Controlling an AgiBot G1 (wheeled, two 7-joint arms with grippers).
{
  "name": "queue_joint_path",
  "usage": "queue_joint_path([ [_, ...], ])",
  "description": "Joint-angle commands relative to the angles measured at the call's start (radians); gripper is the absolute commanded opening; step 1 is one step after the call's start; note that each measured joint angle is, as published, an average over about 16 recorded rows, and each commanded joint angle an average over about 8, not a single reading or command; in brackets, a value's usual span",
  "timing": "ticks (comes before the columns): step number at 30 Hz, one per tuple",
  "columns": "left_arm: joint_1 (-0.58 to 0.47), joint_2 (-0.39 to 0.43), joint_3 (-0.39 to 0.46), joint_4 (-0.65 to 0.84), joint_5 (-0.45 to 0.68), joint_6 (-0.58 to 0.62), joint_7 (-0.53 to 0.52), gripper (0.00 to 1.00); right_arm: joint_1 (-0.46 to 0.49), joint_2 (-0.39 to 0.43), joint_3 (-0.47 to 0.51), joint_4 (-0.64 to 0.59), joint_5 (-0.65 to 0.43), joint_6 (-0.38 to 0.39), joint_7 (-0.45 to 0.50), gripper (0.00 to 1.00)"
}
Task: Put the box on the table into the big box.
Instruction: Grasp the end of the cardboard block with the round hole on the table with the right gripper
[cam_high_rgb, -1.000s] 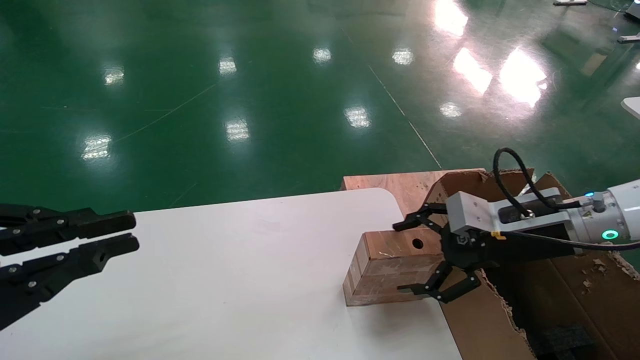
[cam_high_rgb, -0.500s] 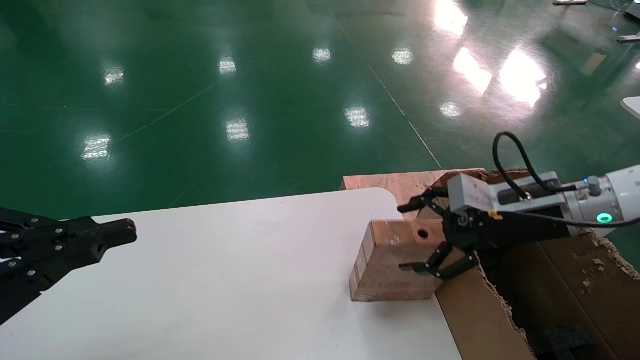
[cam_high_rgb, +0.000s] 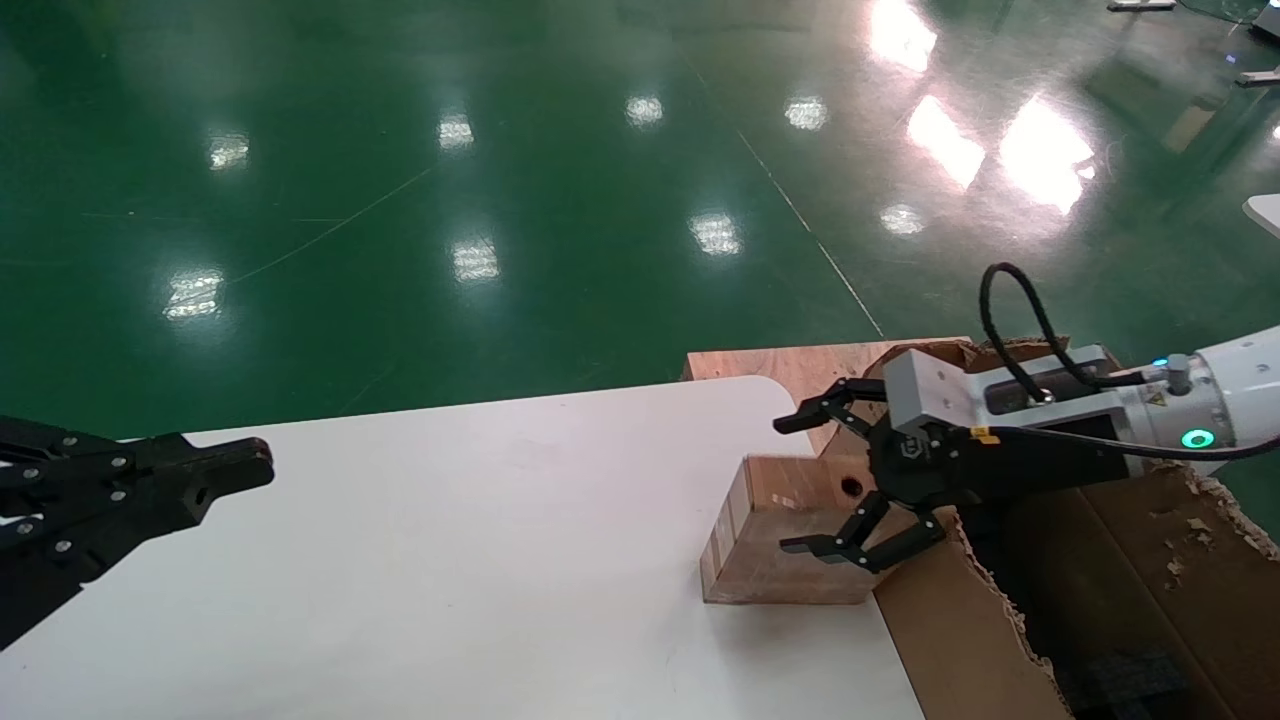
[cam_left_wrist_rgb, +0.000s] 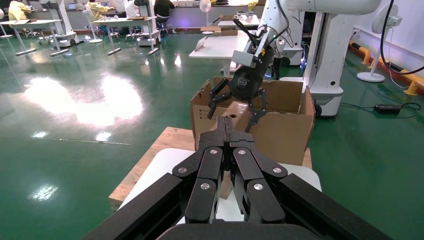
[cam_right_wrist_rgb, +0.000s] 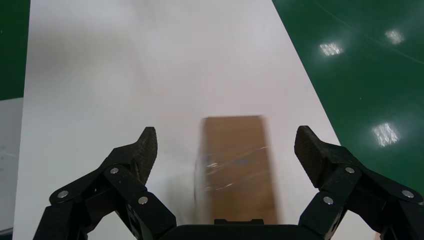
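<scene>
Right gripper, fingers spread wide and gripping nothing, straddles the box without touching it. The box rests on the table at its right edge, against the big box. Left gripper, fingers closed together, hovers at the table's far left.

Box on table near right edge; big box just right of table.

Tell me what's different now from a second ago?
The right hand, fingers spread around the box, rose slightly, and the box shifted a little on the table. The left hand closed and stays parked at the left. The big box stayed put.
</scene>
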Motion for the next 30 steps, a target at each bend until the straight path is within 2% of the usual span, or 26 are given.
queue_joint_path([
  [1, 0.0, 0.0, 0.0, 0.0, 0.0, 0.0, 0.0, 0.0, 0.005, 0.009, -0.016, 0.002, 0.01, 0.001, -0.002, 1.0],
  [11, 0.0, 0.0, 0.0, 0.0, 0.0, 0.0, 0.0, 0.0, 0.055, 0.002, -0.074, -0.08, 0.004, 0.006, -0.047, 1.0],
  [30, 0.0, 0.0, 0.0, 0.0, 0.0, 0.0, 0.0, 0.0, 0.08, -0.021, -0.161, -0.184, 0.044, 0.002, -0.103, 1.0],
])
